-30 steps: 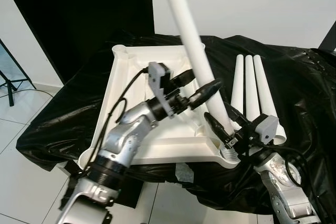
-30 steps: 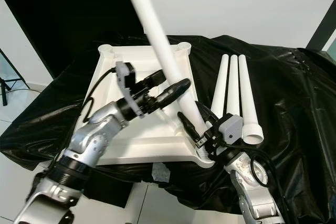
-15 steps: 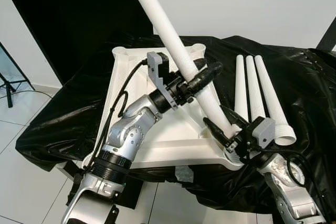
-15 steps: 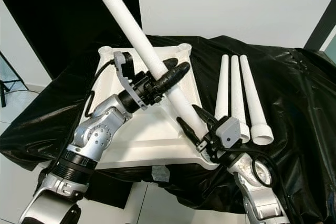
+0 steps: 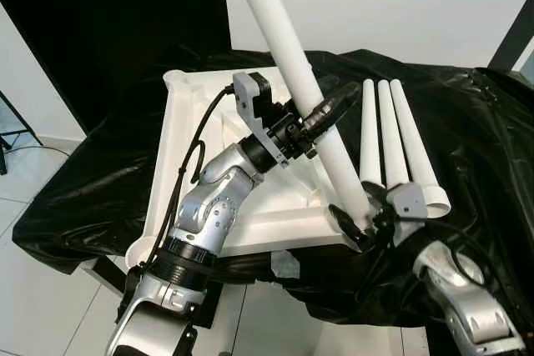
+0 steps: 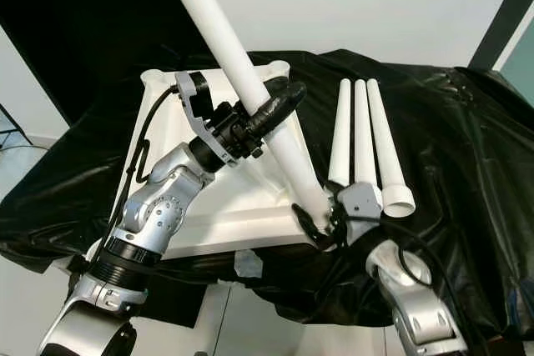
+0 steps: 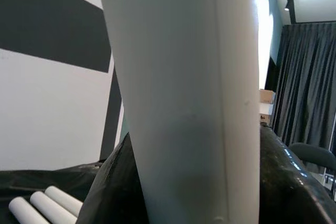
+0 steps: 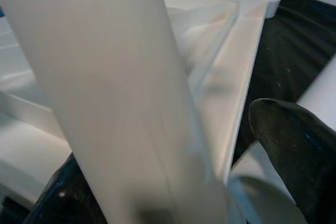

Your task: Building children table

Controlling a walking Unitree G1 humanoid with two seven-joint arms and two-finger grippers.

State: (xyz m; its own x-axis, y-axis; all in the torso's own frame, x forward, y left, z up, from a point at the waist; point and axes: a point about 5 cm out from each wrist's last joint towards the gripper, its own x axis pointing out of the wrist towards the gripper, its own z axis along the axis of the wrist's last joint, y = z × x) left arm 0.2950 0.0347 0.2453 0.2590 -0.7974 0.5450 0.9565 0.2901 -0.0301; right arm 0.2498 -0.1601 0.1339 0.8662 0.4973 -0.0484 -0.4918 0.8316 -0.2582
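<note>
A: Biggest item first. Black sheet [image 5: 100, 181] covers the work surface. The white tabletop [image 5: 196, 135] lies upside down on it, with a corner socket at 11 o'clock.

B: And the leg?

A: White table leg [image 5: 296, 81], a long smooth tube, tilted toward 11 o'clock. Its foot sits at the tabletop's near-right corner, roughly 5 o'clock of the panel. Three spare legs [image 5: 392, 135] lie side by side on the sheet at 3 o'clock.

B: Grippers?

A: Left gripper [image 5: 321, 118] is clamped around the leg mid-shaft. Right gripper [image 5: 355, 227] is at the leg's base, fingers on either side of it.

B: Do the wrist cams add anything?

A: Left wrist shows the leg [image 7: 184, 103] close up, faint seam along it, and dark curtains behind; the head views lack both. Right wrist shows the leg's base [image 8: 121, 103] between black fingers [image 8: 294, 140], blurred, so I can't tell if they actually grip it.
</note>
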